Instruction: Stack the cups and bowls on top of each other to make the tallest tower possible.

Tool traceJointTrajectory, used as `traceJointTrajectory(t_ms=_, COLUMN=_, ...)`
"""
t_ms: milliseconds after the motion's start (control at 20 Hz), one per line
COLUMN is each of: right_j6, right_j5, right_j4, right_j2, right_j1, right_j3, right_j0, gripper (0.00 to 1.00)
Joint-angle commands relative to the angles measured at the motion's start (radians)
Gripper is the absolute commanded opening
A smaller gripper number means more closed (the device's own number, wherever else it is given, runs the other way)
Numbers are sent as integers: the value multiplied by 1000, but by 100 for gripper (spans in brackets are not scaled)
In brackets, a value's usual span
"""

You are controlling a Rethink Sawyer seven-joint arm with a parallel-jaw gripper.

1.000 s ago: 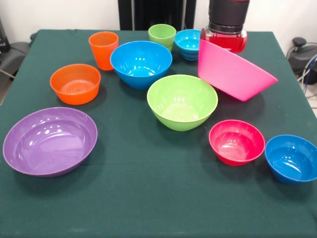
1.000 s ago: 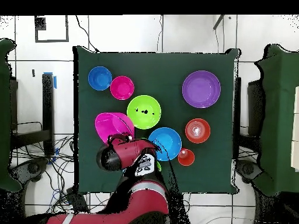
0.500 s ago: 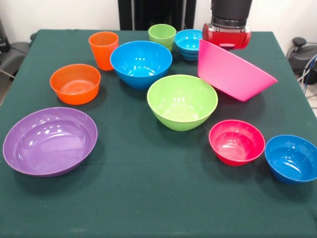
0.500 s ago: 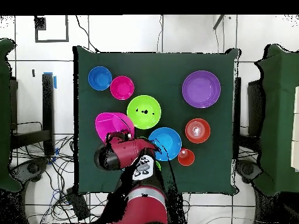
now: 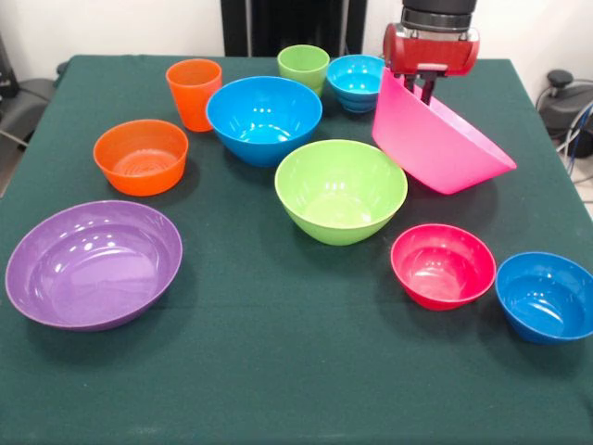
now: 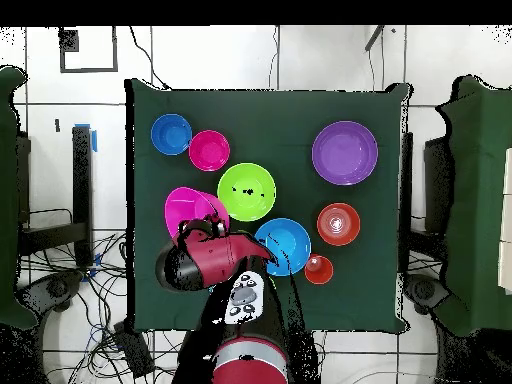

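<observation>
**A:** Where is the arm sitting?

**B:** It is coming down at the upper right of the front view, its red wrist hanging straight over the far rim of the pink bowl [image 5: 440,144]. The gripper [image 5: 425,90] is pinching that rim, a dark finger showing just above the edge. The bowl is tilting steeply, its far rim lifted and its mouth facing the upper right of the frame.

**A:** And from overhead?

**B:** The arm is reaching up from the bottom edge, its head covering the lower part of the pink bowl [image 6: 192,210] left of centre.

**A:** Where are the other pieces lying?

**B:** On the green table [image 5: 278,371]. The lime bowl [image 5: 341,190] is sitting at centre, just beside the pink one; the big blue bowl [image 5: 264,118] is above it. The orange cup [image 5: 194,94] and green cup [image 5: 303,69] are standing upright along the top, with a small blue bowl [image 5: 354,82] right of the green cup. The orange bowl [image 5: 141,156] is at left, the purple bowl [image 5: 93,263] at lower left, the red bowl [image 5: 442,265] and another blue bowl [image 5: 545,297] at lower right.
</observation>
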Motion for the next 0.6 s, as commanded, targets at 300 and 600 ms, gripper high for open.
traceJointTrajectory(t_ms=300, right_j6=73, right_j5=108, right_j4=7, right_j2=104, right_j1=-11, right_j3=23, right_j0=-25, gripper=0)
traceJointTrajectory(t_ms=600, right_j6=79, right_j5=81, right_j4=1, right_j2=121, right_j1=-24, right_j3=40, right_j0=-45, gripper=0)
